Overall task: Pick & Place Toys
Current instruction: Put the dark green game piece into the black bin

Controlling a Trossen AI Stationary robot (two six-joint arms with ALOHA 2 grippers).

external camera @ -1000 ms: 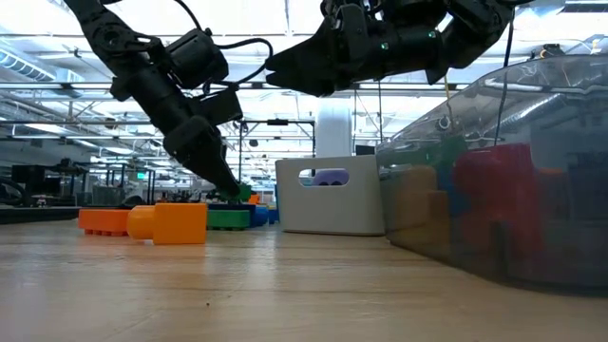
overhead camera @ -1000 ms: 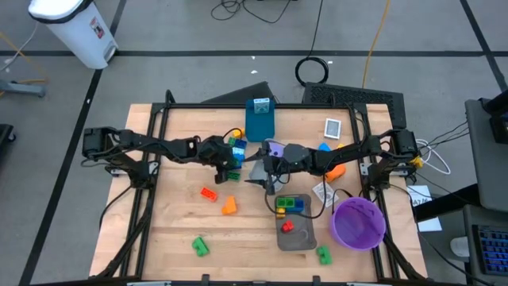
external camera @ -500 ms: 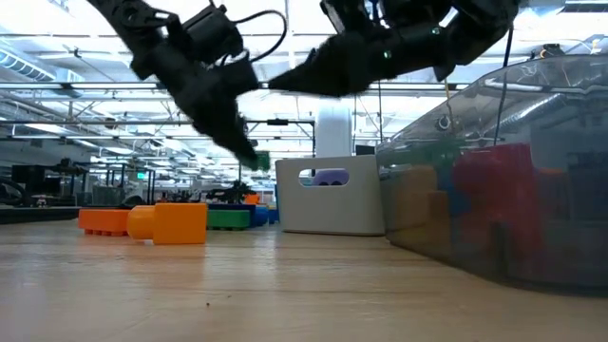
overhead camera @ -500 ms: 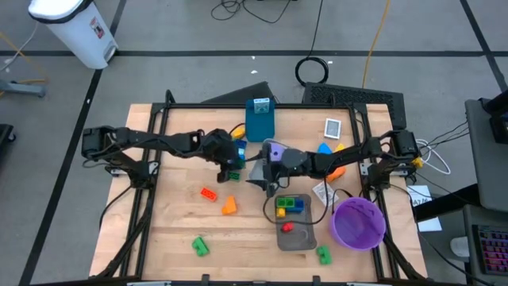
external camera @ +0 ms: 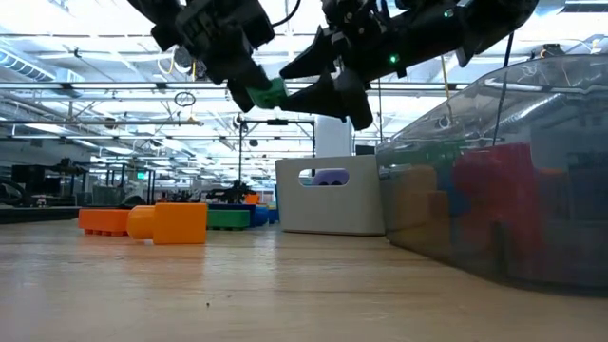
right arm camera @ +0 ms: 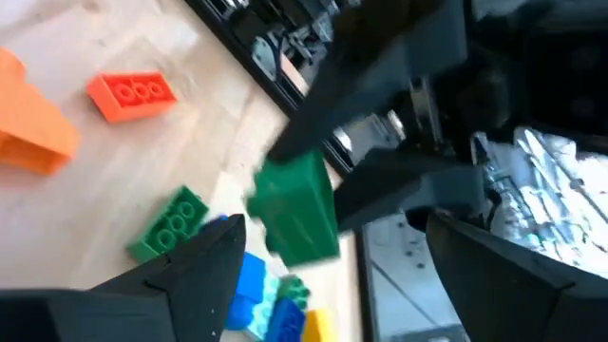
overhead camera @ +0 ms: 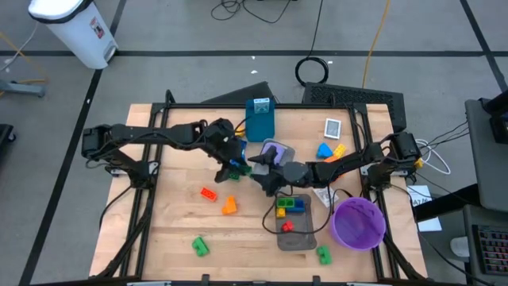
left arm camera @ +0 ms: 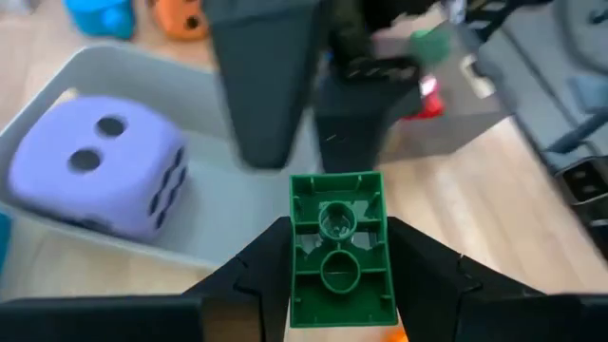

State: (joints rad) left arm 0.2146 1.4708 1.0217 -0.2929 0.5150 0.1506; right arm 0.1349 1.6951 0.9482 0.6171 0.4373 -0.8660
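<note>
Since a second ago: green brick (left arm camera: pixel 339 249) is lifted off the tabletop toward mid-table.
Left gripper (overhead camera: pixel 236 164): clamped on the brick's long sides.
Right gripper (overhead camera: pixel 262 176): spread, empty, just beside the brick.
Brick's lie: high, between both grippers, by the purple die's (left arm camera: pixel 93 164) tray (left arm camera: pixel 249 211).

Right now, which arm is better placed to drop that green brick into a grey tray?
Left. Its tool is shut on the green brick, lifted clear of the table beside the grey tray with the purple die. The right tool is open, holding nothing.
</note>
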